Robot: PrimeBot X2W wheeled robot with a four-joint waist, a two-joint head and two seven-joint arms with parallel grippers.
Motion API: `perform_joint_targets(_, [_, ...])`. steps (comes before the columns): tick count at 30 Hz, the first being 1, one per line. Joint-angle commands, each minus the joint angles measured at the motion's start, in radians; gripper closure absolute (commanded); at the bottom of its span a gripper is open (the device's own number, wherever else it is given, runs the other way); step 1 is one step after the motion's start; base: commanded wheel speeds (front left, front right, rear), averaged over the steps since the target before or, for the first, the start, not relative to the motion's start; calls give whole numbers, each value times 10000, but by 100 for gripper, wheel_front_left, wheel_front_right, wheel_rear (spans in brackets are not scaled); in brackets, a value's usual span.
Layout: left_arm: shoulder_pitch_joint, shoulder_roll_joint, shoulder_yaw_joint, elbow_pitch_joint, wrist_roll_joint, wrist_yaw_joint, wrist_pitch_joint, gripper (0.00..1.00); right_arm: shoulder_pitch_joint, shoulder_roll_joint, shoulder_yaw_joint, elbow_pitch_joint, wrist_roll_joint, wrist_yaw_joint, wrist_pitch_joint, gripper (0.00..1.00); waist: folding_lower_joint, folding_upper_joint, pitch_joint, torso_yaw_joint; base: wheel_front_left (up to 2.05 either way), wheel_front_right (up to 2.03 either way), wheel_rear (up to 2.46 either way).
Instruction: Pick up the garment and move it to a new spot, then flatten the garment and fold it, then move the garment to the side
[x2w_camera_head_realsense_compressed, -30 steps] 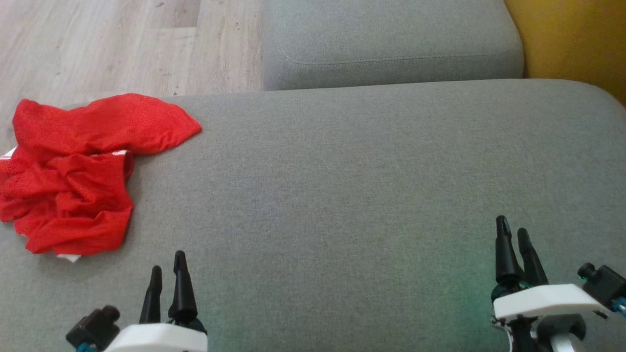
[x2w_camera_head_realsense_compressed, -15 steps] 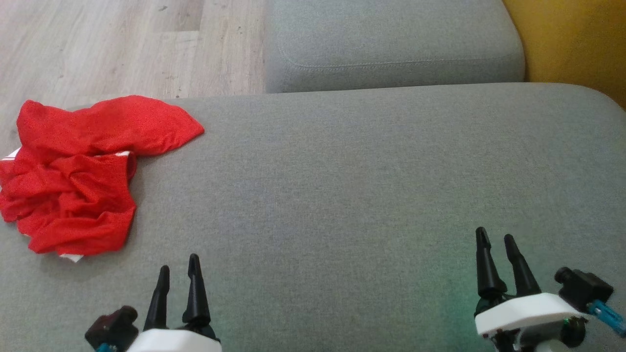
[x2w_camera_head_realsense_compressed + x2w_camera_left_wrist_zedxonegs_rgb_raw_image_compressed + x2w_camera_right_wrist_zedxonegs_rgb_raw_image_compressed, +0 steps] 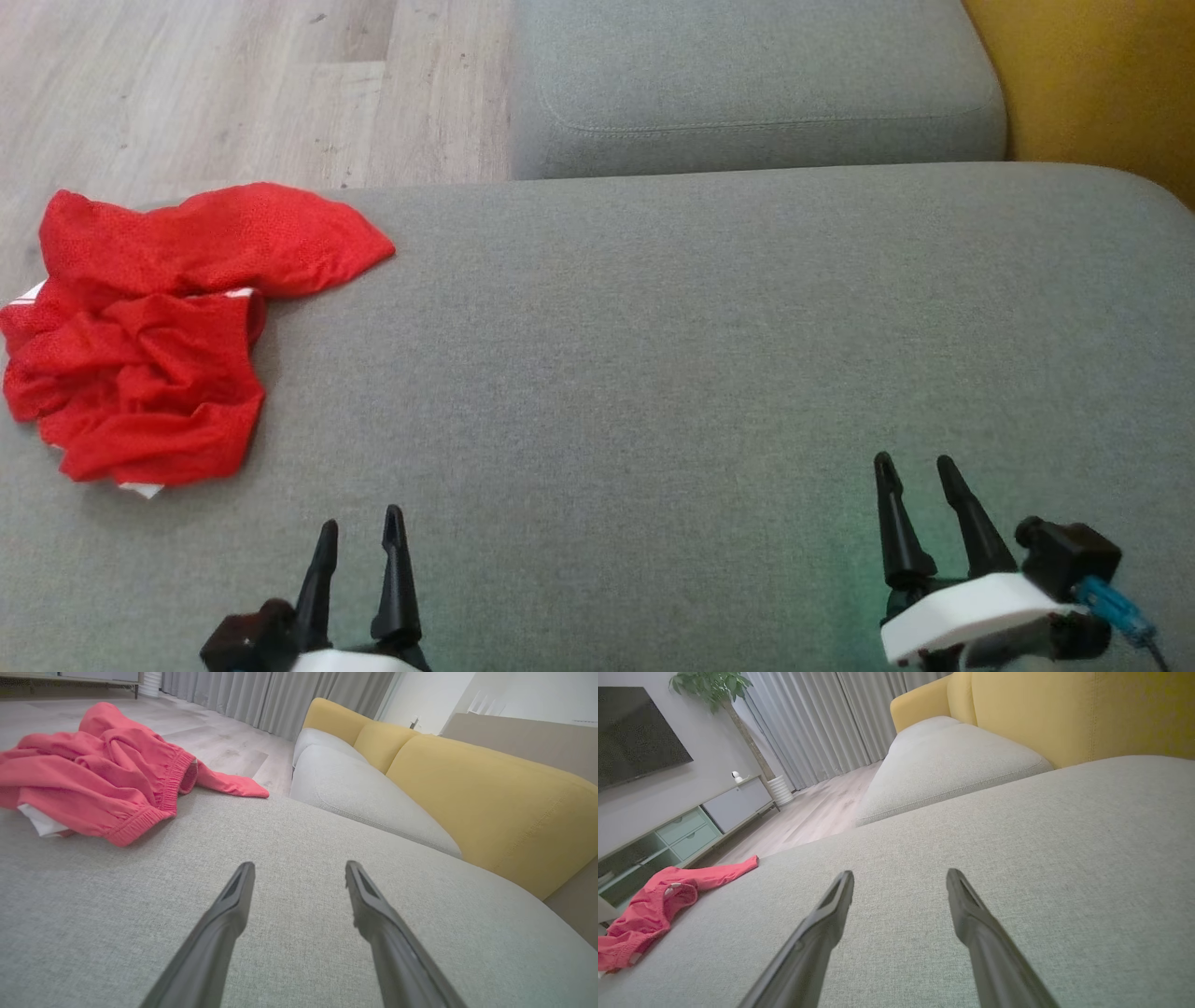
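You see garment: bright red, plain, white scrap at lower edge. Seat cushion: grey, fine woven fleck; far cushion same grey. Backrest: mustard yellow. Floor: pale wood grain. Your left gripper, right gripper: black, white housings. Curtains: grey. Plant: green.

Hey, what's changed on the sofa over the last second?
The left jaws and right jaws both drew back toward the robot and slightly inward, open and empty throughout. The red garment stayed crumpled at the left end of the cushion, untouched.
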Motion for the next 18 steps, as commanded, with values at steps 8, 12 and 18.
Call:
perform_joint_targets(8, [-141, 37, 21, -234, 891, 171, -354, 0, -395, -86, 443, -215, -1082, 38, -389, 0, -1, 0, -12, 10, 0, 0, 0])
perform_joint_targets(12, [-91, 38, -56, -170, 1210, 205, -473, 0, -399, -89, 534, -169, -1558, 39, -507, 0, -1, 0, -24, 18, 0, 0, 0])
perform_joint_targets(18, [-14, 41, -131, -80, 1750, 262, -651, 0, -398, -93, 622, -144, -2290, 41, -684, 0, -1, 0, -47, 39, 0, 0, 0])
